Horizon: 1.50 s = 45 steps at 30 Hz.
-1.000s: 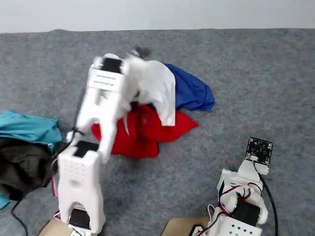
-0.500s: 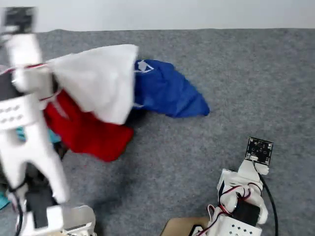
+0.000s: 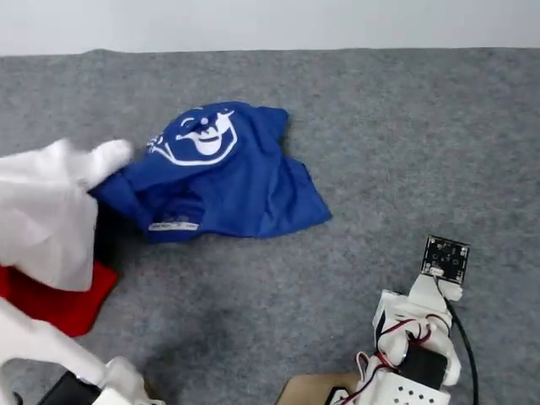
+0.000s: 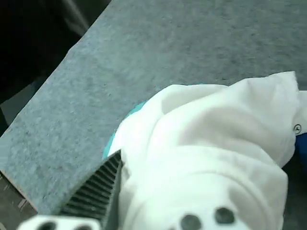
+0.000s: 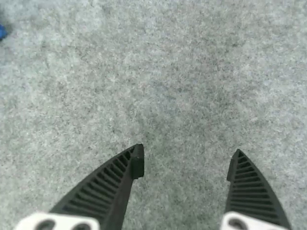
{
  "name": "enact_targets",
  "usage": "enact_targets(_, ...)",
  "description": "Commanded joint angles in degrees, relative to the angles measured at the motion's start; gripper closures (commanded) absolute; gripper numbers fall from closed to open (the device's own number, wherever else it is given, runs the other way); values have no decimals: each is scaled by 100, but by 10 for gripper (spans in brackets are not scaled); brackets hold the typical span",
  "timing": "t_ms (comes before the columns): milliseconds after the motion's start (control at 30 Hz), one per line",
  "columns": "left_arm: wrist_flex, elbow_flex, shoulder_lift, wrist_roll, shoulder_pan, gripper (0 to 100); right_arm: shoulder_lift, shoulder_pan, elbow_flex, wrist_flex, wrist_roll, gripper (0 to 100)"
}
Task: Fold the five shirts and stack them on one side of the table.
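The white shirt (image 4: 206, 158) is bunched in the left jaws, which are closed on it: one ribbed jaw shows, the other is buried in cloth. It hangs at the bench's (image 3: 405, 152) left edge, over a red shirt (image 3: 59, 304) and touching the spread blue shirt (image 3: 228, 181). The right jaws gape wide over bare bench, holding nothing, well apart from the shirts.

A robotics lab is suggested by a tabletop (image 3: 405, 169) covered in grey felt, a bare white wall (image 3: 337, 21) behind it and, at its near edge, a white arm (image 3: 413, 346) with exposed wiring and an uncased camera board (image 3: 445, 257).
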Motion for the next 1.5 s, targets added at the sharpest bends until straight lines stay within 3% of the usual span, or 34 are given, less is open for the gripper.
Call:
enact_targets(0, -343, 145, -193, -18, -545, 996, -66, 40, -44, -31, 70, 711)
enact_targets(233, -1275, 514, 352, 53, -1090, 996, -66, 40, -53, -31, 70, 711)
enact_targets(533, -2796, 426, 949, 114, -1134, 996, -66, 40, -44, -31, 70, 711)
enact_targets(833, -2769, 110, 932, -44, -1257, 980, -66, 40, -26, -31, 70, 711)
enact_targets(1100, -2470, 110, 932, 237, -1275, 710, -66, 40, -26, -31, 70, 711)
enact_targets(1467, -2180, 57, 914, 176, -677, 702, -66, 40, -26, -31, 70, 711)
